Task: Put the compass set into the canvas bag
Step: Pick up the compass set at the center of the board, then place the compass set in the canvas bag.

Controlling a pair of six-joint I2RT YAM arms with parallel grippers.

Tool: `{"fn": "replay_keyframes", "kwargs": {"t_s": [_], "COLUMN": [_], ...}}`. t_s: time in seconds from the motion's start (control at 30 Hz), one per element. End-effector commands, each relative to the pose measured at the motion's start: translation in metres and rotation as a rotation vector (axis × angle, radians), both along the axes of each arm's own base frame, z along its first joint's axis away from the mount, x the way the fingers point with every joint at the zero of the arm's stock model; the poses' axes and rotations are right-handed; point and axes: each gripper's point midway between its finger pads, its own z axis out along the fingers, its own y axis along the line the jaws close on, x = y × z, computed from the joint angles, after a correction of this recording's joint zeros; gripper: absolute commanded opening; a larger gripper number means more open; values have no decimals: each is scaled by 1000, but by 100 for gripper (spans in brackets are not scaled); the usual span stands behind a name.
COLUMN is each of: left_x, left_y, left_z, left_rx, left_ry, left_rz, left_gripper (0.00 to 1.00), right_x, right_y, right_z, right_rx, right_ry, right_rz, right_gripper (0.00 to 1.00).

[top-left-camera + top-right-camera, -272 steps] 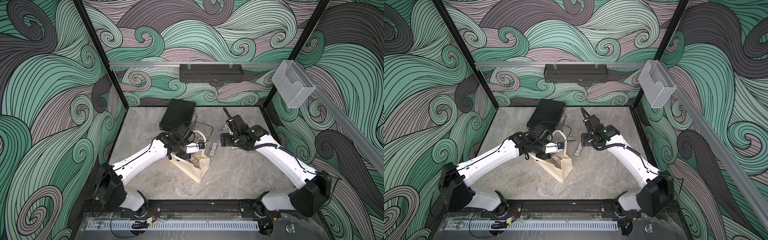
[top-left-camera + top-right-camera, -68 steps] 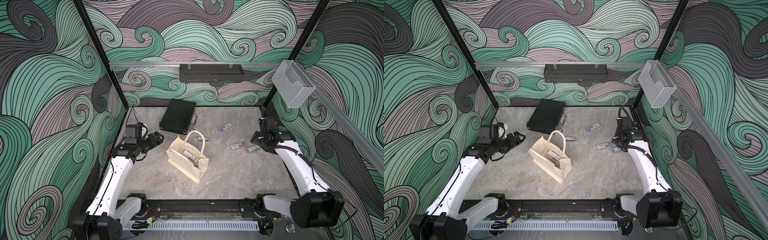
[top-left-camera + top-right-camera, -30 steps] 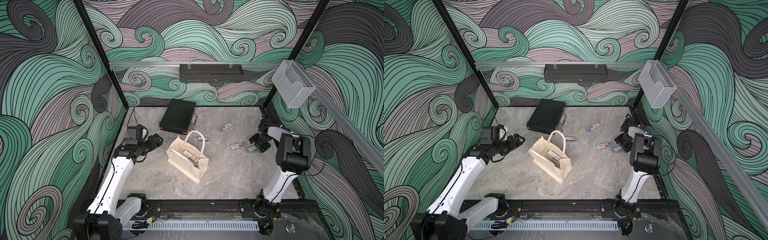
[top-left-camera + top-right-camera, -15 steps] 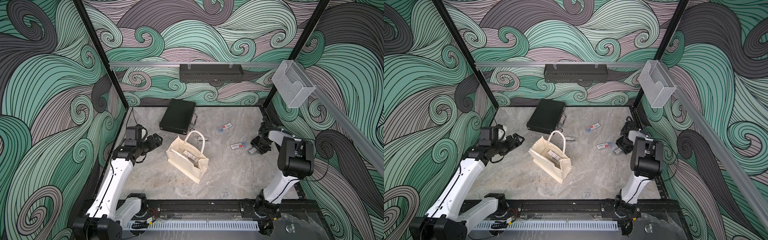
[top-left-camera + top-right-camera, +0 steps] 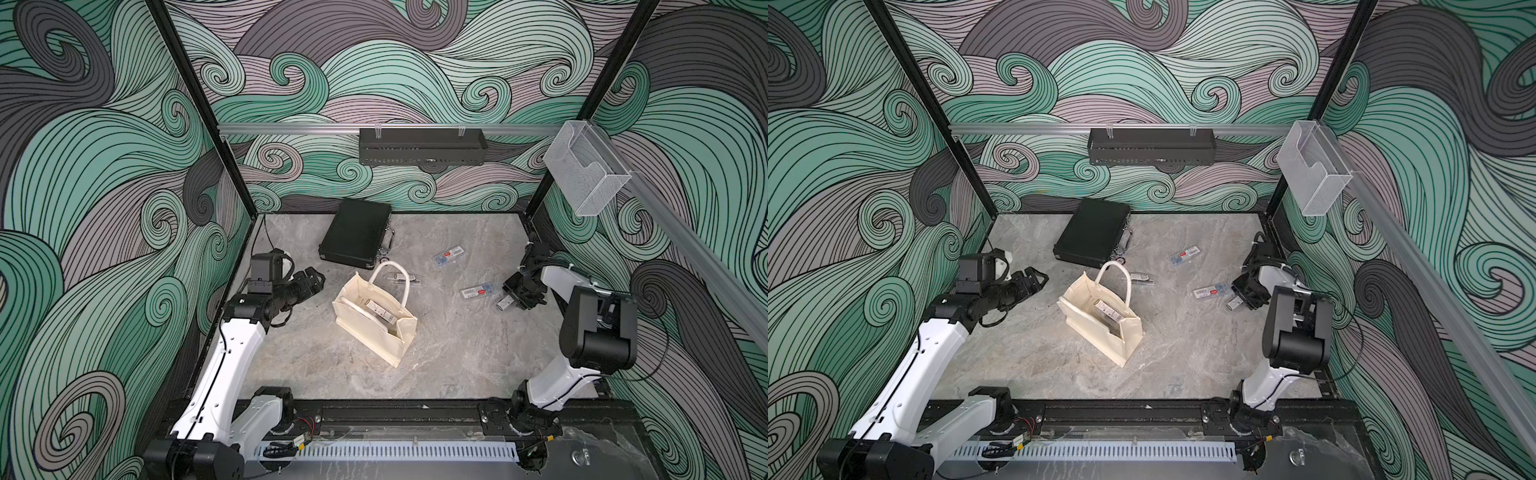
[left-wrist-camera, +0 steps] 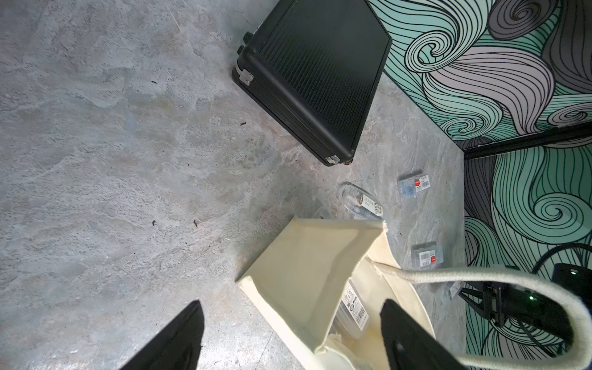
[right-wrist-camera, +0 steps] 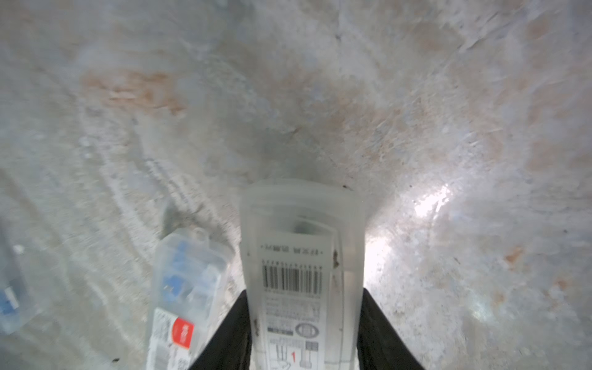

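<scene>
Right arm (image 5: 594, 320) sat folded low over the worktop (image 5: 457, 353), right claw (image 5: 515, 296) clamped on the compass set (image 7: 301, 243); left claw (image 5: 311, 282) gaped open.

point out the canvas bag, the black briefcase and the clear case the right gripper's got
canvas bag (image 5: 368, 332): in a top view, on its outer side panel.
black briefcase (image 5: 356, 232): in a top view, middle of the lid.
clear case (image 7: 293, 275): right wrist view, on its barcode label.

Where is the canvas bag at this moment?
In both top views the canvas bag stands open near the table's middle, just in front of the black briefcase; the left gripper hangs apart on its left.
</scene>
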Motion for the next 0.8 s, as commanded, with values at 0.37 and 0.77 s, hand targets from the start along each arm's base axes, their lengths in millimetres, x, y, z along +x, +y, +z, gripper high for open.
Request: {"fn": "replay_keyframes", "kwargs": {"t_s": [0.37, 0.77], "left_x": [20, 18], "left_y": [-5, -10], "left_z": [10, 7], "left_rx": [-36, -84], "left_ry": [7, 21], "left_rz": [-19, -12], "left_gripper": [87, 87], "right_x": [0, -23], "right_y": [128, 291], "right_z": [177, 262], "right_rx": [-90, -194], "right_ry": [-529, -783], "right_rz": [555, 1132], "right_gripper": [40, 40]}}
